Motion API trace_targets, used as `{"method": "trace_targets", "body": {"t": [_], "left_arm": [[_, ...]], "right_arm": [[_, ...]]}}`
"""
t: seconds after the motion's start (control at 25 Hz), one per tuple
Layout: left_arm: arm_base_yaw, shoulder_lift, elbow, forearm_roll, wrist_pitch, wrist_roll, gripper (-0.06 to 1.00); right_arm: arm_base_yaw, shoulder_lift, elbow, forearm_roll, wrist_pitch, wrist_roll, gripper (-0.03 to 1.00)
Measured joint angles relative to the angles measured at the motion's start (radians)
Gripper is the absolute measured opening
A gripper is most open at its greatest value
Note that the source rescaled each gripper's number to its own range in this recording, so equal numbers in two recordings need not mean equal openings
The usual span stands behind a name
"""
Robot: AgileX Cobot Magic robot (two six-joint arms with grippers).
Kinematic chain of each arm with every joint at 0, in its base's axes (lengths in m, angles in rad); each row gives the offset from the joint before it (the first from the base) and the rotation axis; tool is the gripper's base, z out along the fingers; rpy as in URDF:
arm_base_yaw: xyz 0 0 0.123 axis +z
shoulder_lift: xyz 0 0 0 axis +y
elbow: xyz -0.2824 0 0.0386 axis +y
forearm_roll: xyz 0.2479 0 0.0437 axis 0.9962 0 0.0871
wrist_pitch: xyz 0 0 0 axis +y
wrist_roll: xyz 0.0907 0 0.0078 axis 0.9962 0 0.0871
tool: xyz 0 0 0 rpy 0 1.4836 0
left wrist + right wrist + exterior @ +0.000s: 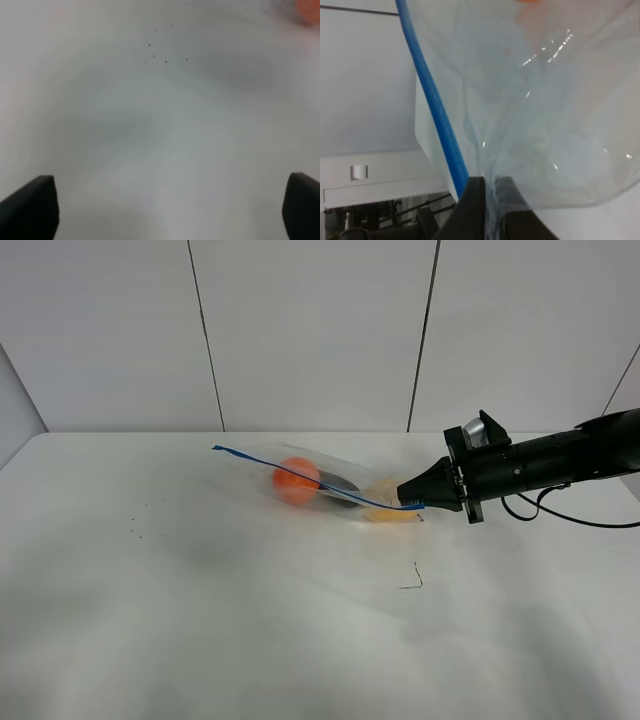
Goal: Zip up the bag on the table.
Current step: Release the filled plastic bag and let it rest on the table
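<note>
The clear plastic bag (320,485) lies on the white table (200,620) near its far middle, with an orange ball, a dark item and a yellow item showing through. Its thin blue zipper strip (290,472) runs from the upper left end down to the right. My right gripper (408,502) is shut on the strip's right end; in the right wrist view the blue strip (437,107) runs into the closed fingers (475,210) with the bag (545,110) fanning out. My left gripper (170,207) is open over bare table (160,125), away from the bag; the exterior view does not show it.
A small thin dark mark (414,580) lies on the table in front of the bag. Tiny dark specks (135,533) sit at the left. A black cable (580,518) trails behind the right arm. A white panelled wall stands behind the table.
</note>
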Motion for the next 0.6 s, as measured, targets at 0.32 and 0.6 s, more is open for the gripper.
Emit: {"method": "trace_targets", "body": {"t": [0.32,0.6], "left_arm": [[0.0,0.0,0.0,0.019,0.0,-0.082,1.0],[0.0,0.0,0.0,0.019,0.0,-0.087,1.0]], "right_arm": [[0.0,0.0,0.0,0.0,0.0,0.0,0.0],[0.0,0.0,0.0,0.0,0.0,-0.003,0.0]]}}
